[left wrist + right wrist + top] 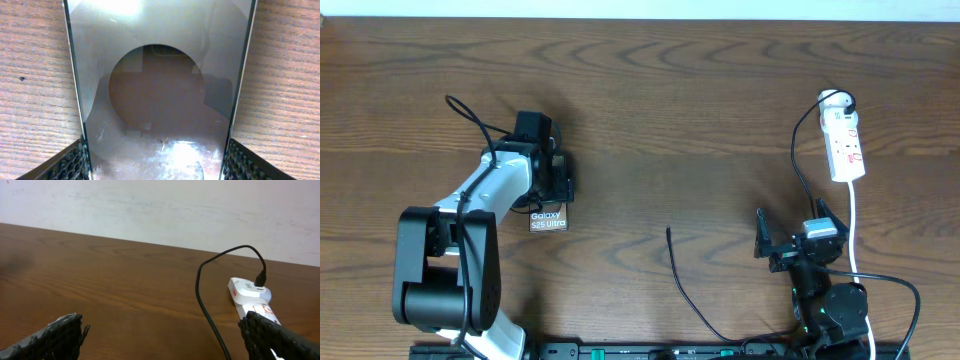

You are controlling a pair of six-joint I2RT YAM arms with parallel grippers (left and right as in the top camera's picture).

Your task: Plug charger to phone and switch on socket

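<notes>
Overhead, open desk (650,110) separates the arms, crossed only by the charger (676,272) and its loose tip. Left end effector (552,182) straddles the phone (548,219), pads (75,162) at its long edges; whether it clamps, I cannot tell. Right end effector (792,236) gapes wide, empty, with the socket (844,143) beyond it, far right.

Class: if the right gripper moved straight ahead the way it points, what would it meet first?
Either the black charger cable or the white power strip beside it, or else the white wall beyond the table. Its height is unclear, so it may pass over the first two.
</notes>
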